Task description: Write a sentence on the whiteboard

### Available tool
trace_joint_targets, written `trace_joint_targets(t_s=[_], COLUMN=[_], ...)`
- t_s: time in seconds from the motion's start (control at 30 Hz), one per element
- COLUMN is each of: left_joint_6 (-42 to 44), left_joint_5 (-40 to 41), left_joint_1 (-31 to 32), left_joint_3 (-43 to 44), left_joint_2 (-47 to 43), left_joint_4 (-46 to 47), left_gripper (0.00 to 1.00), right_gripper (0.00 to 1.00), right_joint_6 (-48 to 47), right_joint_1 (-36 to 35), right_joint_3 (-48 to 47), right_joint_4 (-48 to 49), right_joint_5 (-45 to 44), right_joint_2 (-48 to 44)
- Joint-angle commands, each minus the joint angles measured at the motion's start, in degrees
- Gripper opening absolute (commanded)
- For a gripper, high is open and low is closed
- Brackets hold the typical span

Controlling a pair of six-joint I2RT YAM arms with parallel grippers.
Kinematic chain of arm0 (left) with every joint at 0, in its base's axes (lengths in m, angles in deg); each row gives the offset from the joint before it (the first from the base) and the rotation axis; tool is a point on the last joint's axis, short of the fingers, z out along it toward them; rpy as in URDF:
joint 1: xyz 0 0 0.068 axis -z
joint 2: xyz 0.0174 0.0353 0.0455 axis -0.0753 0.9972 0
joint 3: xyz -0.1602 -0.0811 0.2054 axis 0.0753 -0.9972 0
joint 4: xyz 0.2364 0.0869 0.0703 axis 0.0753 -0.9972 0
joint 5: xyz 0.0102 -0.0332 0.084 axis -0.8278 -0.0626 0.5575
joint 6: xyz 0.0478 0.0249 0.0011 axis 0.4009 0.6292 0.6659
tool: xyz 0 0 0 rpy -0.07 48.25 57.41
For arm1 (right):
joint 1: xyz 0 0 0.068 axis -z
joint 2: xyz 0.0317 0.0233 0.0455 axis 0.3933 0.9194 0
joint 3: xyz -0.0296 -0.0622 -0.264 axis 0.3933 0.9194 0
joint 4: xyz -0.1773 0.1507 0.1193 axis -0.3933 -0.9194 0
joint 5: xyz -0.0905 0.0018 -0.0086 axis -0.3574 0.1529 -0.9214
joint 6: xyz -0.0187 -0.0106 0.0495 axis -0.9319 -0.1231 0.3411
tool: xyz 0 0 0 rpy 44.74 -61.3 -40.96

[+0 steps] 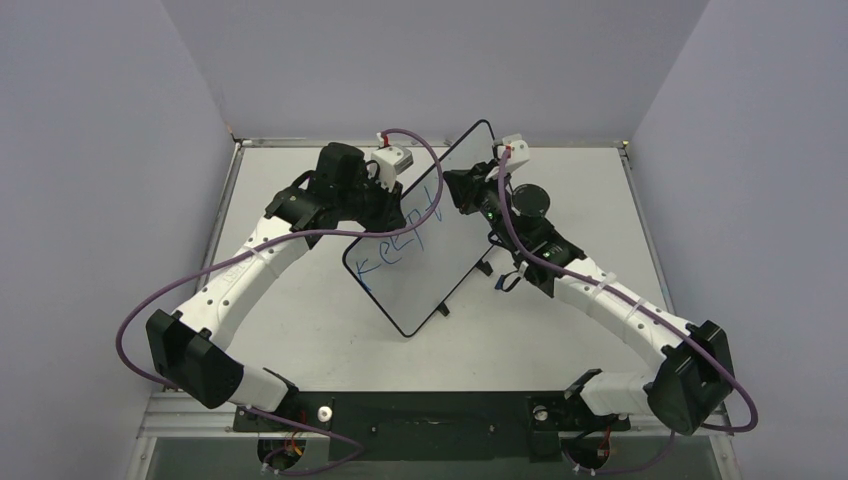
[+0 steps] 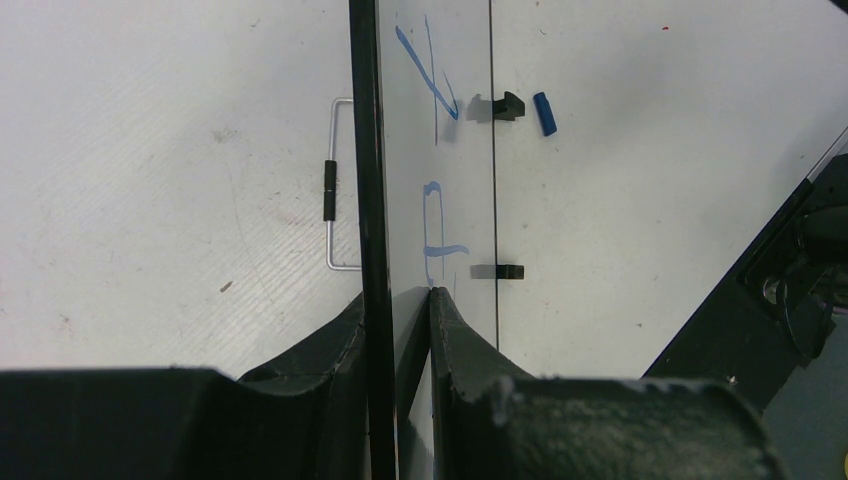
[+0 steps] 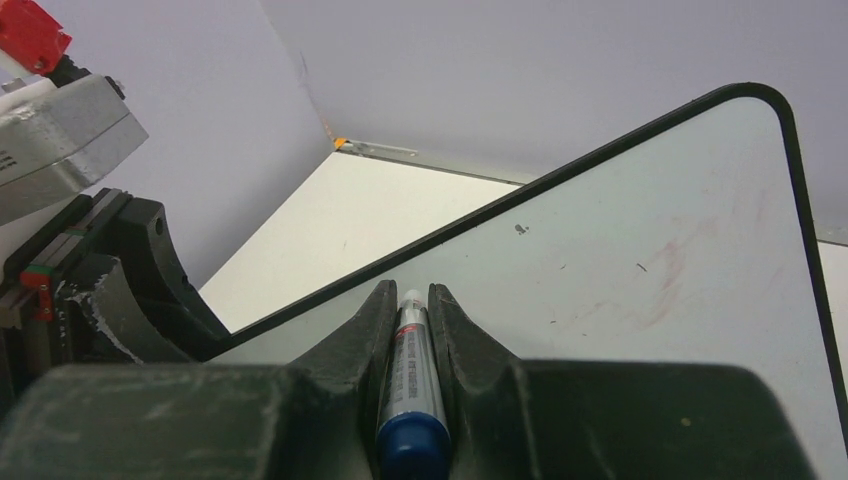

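Left gripper (image 2: 398,295) clamped on whiteboard (image 1: 430,285) rim | right gripper (image 3: 410,292) closed tight around blue-ended marker (image 3: 410,375) | sentence (image 1: 400,240) reads roughly "Keep t"

top: overhead from behind, wide | wrists: close, looking along own fingers (image 2: 470,350) | shared: whiteboard (image 1: 440,262)

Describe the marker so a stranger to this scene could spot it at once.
Find the big whiteboard set diagonally across the table, its edge clamped by the left gripper. Across the board from it, the right gripper pinches the marker, which points at the board. It is the only slim grey tube with a blue end.
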Motion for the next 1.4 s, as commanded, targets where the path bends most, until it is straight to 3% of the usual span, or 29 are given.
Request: trace_joint_targets(t_s=[0.0,0.87,1.37], left_joint_6=[5.27,5.30,5.26], left_joint_5=[3.14,3.17,3.06], left_joint_1=[0.86,0.85,0.86], left_joint_3=[-1.77,-1.86,-1.86], left_joint_2=[0.61,0.43,0.68], left_joint_4=[4.95,4.96,4.86], left_gripper=[0.00,0.00,0.00], right_gripper=[0.00,0.00,0.00], right_joint_6=[-0.69,2.10,2.35], right_joint_1=[-0.23,-0.12,-0.17], right_joint_3=[-3.01,9.41,5.53], right_joint_4=[1.96,1.61,-0.22], right_joint_5=[-0.62,-0.62,-0.62], right_joint_2=[1.42,1.33,0.81])
